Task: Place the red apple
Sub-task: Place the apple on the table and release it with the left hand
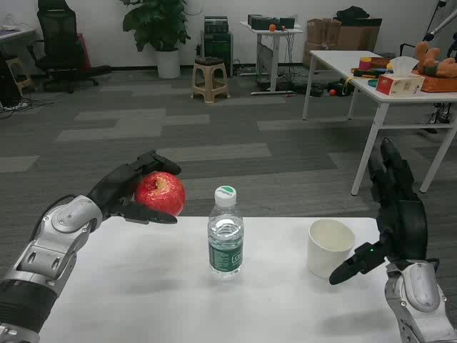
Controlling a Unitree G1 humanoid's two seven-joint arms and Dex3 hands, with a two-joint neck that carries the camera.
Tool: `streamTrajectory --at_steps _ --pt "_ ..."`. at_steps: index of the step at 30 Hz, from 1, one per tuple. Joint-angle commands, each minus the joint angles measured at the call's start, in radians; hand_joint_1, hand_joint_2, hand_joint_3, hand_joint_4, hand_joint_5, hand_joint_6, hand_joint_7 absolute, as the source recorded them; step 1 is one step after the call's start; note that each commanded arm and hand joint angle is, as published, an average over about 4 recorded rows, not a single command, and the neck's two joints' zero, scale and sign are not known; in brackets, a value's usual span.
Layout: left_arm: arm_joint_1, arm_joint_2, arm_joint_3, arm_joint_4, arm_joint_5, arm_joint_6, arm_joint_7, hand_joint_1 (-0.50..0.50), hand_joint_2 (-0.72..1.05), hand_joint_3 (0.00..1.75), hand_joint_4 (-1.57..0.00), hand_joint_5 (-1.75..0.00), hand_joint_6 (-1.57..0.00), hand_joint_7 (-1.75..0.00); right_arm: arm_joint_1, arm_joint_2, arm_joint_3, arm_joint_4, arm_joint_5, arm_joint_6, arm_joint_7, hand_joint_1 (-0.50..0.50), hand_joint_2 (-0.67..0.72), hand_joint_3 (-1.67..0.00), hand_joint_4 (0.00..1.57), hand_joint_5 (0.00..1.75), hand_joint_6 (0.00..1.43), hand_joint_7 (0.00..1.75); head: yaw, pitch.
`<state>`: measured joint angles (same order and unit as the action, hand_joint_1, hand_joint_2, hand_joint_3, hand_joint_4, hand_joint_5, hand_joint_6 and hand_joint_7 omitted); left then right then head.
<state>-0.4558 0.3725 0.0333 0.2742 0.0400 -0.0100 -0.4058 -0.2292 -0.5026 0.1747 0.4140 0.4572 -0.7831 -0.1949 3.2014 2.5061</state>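
Right hand (395, 221) stands upright at the worktop's (143, 286) right side, fingers apart and holding nothing, its thumb reaching toward the white paper cup (330, 247) just beside it without clearly touching. Left hand (132, 189) is raised over the worktop's far left edge and clamped on the red apple (161, 193), fingers curled over the top and thumb underneath; the apple hangs in the air above the worktop, left of the bottle and apart from it.

Between the two hands, a clear water bottle (226, 232) with a white cap and a green label stands upright near the middle of the worktop. The cup stands upright to its right, open end up.

Beyond the worktop lies grey patterned carpet (214, 136). To the right stands a second white table (371, 78) carrying a tissue box (400, 82), toys and other small coloured items too small to tell apart. Farther back a beige plastic stool (210, 78) stands on the floor, with a potted plant (161, 32) by the wall behind it, a black office chair (61, 43) at far left, and a white desk (275, 46) and cardboard boxes (339, 32) against the back wall.
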Motion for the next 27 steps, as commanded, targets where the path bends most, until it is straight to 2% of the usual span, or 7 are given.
streamTrajectory --at_steps 1,6,12,18,22,27 --pt "0.073 -0.017 0.025 -0.049 0.012 0.001 -0.004 -0.50 1.05 0.17 -0.60 -1.75 -0.99 -1.68 0.019 -0.001 0.006 -0.021 0.005 -0.002 -0.003 -0.42 0.72 0.00 0.00 0.00 0.00 0.00 0.025 0.007" --pt "0.072 -0.017 0.025 -0.049 0.012 0.001 -0.004 -0.50 1.05 0.17 -0.60 -1.75 -0.99 -1.68 0.019 -0.001 0.006 -0.020 0.006 -0.002 -0.003 -0.42 0.72 0.00 0.00 0.00 0.00 0.05 0.018 0.001" --pt "0.071 -0.017 0.025 -0.049 0.012 0.001 -0.004 -0.50 1.05 0.17 -0.60 -1.75 -0.99 -1.68 0.019 -0.001 0.006 -0.017 0.006 -0.002 -0.003 -0.42 0.72 0.00 0.00 0.00 0.00 0.00 0.018 0.001" --pt "0.073 -0.017 0.025 -0.048 0.011 0.001 -0.004 -0.50 1.05 0.17 -0.60 -1.75 -0.99 -1.68 0.019 -0.001 0.006 -0.016 0.005 -0.002 -0.003 -0.42 0.72 0.00 0.00 0.00 0.00 0.07 0.018 -0.009" --pt "0.095 -0.020 0.021 -0.048 0.011 0.001 -0.007 -0.50 1.05 0.17 -0.60 -1.75 -0.99 -1.68 0.019 0.001 0.003 -0.015 0.005 -0.003 -0.003 -0.44 0.72 0.00 0.00 0.00 0.00 0.00 0.020 -0.016" --pt "0.139 -0.022 0.001 -0.053 0.008 -0.010 -0.018 -0.50 1.05 0.17 -0.60 -1.75 -1.01 -1.68 0.019 0.001 0.001 -0.012 0.006 -0.002 -0.003 -0.42 0.72 0.00 0.00 0.00 0.00 0.05 0.029 -0.027"
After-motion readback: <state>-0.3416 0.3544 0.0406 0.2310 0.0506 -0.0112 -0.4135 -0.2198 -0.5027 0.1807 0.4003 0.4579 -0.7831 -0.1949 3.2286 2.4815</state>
